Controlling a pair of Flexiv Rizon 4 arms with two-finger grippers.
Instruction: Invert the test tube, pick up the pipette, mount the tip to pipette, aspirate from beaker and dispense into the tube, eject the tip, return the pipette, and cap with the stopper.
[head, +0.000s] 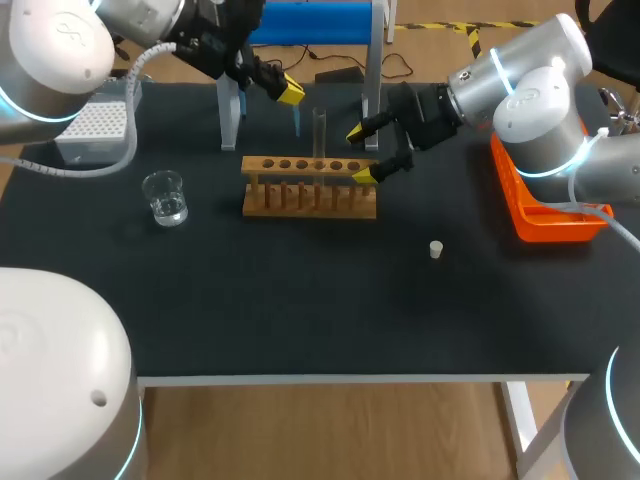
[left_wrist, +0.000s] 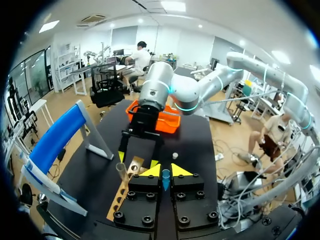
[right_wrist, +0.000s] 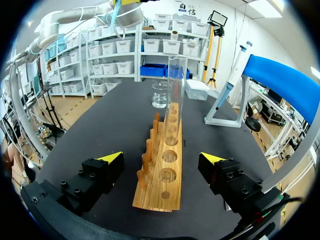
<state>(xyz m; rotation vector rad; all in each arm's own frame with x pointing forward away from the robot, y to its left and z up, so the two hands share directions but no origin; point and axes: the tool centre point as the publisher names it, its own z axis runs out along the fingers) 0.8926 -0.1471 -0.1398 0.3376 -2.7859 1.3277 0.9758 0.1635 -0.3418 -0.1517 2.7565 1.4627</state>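
Right pincer (right_wrist: 162, 158) sits nearest the lens, released, its fingers straddling the near end of the wooden rack (right_wrist: 167, 192) and standing apart from both its sides. Test tube (right_wrist: 176, 95) stands upright in a rack hole further along, centre frame, mouth apparently up. The inversion is judged complete.

Recommended: withdraw straight back and up, fingers level, since a knock to the rack would likely tip the tube.

Pipette (right_wrist: 234, 77) hangs in the left pincer near the blue stand (right_wrist: 285, 82), already taken. Left pincer (head: 288, 92) hangs near that stand, upper centre in the head view. It is clenched.

Beaker (head: 165, 197) at left, tip box (head: 97, 125) upper left, stopper (head: 436, 249) right of centre and orange tray (head: 548, 218) at the right edge all rest on the surface (head: 300, 310), clear of the retreat path.
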